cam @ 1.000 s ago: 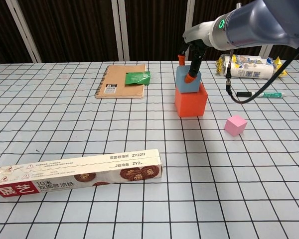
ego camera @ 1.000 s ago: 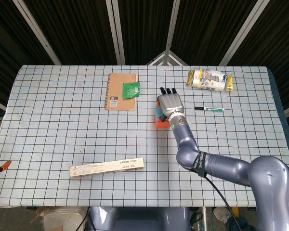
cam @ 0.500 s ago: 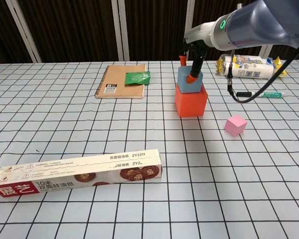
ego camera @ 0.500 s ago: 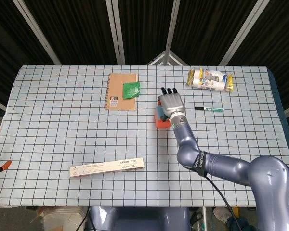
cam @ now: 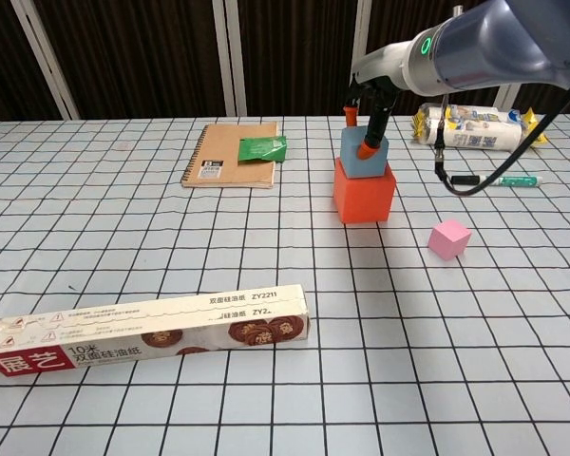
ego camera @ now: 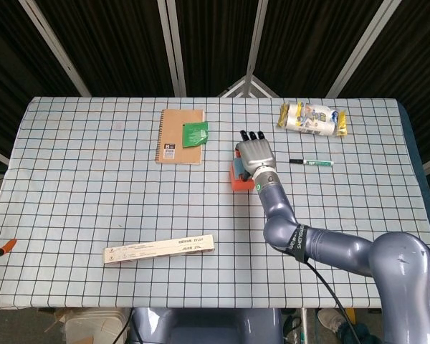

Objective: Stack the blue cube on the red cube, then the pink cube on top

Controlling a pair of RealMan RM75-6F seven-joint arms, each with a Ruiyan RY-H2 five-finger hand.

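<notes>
Grey metal of the right hand [ego camera: 256, 155] lies over the cube stack near the middle of the checked desk [ego camera: 93, 193] in the head view, back of the hand upward, so that only an orange-red edge of the red cube [ego camera: 236, 183] and a sliver of the blue cube [ego camera: 234, 167] show at its nine o'clock side. A spiral notebook [ego camera: 180, 136] with a green packet [ego camera: 195, 133] on it lies at ten o'clock of the hand, a snack bag [ego camera: 312, 118] at two o'clock, a marker [ego camera: 310, 163] at three o'clock, and a long paper box [ego camera: 159, 249] at seven o'clock near the front edge. In the chest view the blue cube [cam: 363, 161] sits on top of the red cube [cam: 364, 195], and the right hand [cam: 366, 114] comes down from above with its fingers [cam: 368, 142] on the blue cube's front and rear faces, holding it. The pink cube [cam: 448, 239] rests on the desk at four o'clock of the stack, apart from it. The left hand appears only in the head view, partly cut off at the far left edge.
</notes>
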